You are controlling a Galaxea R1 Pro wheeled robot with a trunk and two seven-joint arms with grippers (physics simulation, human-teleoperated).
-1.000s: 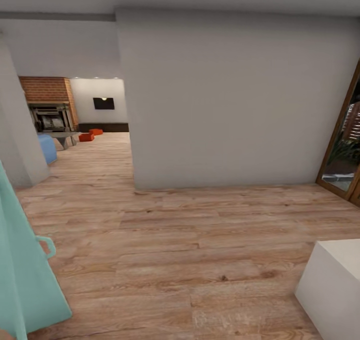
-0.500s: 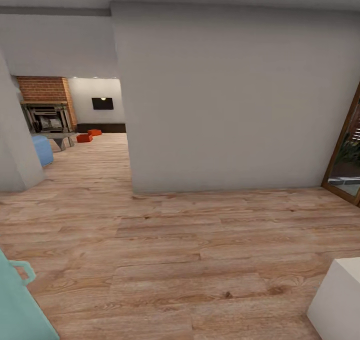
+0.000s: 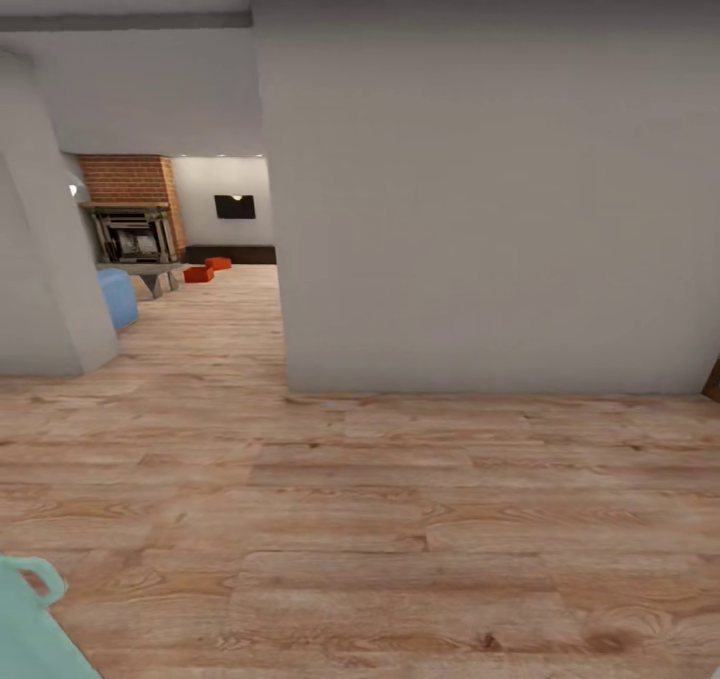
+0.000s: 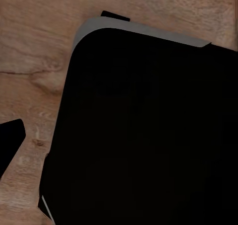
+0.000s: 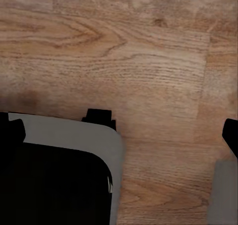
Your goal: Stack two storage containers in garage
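You're in a hallway on light wood plank floor, facing a plain grey wall. Through the opening at left you see the living room: two orange-red boxes sit on the floor far off, near each other, low and rectangular, too small to make out more. They're just beside the grey table, below the brick fireplace. Blue sofa edge sits nearer the opening. A pale teal object shows at the lower left. Both wrist views look down at plank floor and the robot's dark base. Finger state: can't tell for either gripper.
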